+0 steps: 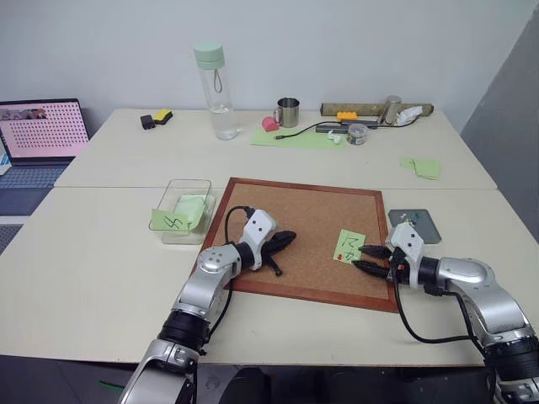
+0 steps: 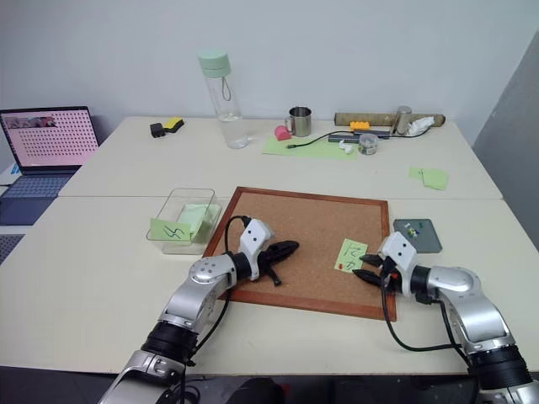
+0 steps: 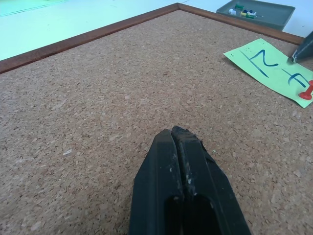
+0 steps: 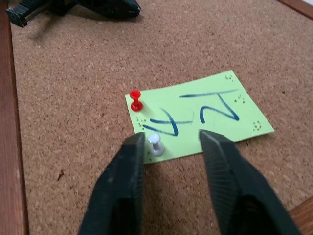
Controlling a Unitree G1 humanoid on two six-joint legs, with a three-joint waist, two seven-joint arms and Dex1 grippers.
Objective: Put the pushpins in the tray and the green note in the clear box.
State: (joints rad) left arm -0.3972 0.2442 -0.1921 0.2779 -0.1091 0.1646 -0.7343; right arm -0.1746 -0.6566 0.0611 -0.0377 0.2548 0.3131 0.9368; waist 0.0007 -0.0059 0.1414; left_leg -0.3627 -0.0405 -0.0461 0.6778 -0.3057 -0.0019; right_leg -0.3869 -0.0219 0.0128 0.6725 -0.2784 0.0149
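1. Head views: corkboard (image 1: 303, 220) lies on the table (image 1: 101, 252). Green note (image 1: 349, 246) with handwriting is pinned near the board's right side, red pin (image 1: 338, 257) at its lower left corner. Grey tray (image 1: 415, 224) sits just right of the board, off its frame, with a few small pins inside. Clear box (image 1: 187, 210) sits just left of the board, holding pale green notes; a scribbled green note leans on its front wall.
2. Head views, arms: left gripper (image 1: 285, 239) rests over the board's left-centre, fingers together, holding nothing. Right gripper (image 1: 370, 259) sits at the note's lower right edge, fingers apart. Far side of the table: bottle (image 1: 216, 91), metal cup (image 1: 288, 111), laptop (image 1: 40, 135) at far left.
3. Left wrist view: the two black fingers (image 3: 195, 161) are pressed shut over bare cork. The note is ahead with the red pin in it, a tip of the other gripper just past it, tray beyond the frame.
4. Right wrist view: fingers (image 4: 128, 171) spread, tips at the note's near edge. White pin (image 4: 156, 144) stands in the note just beside one fingertip, not gripped. Red pin stands in the note's corner, close by.
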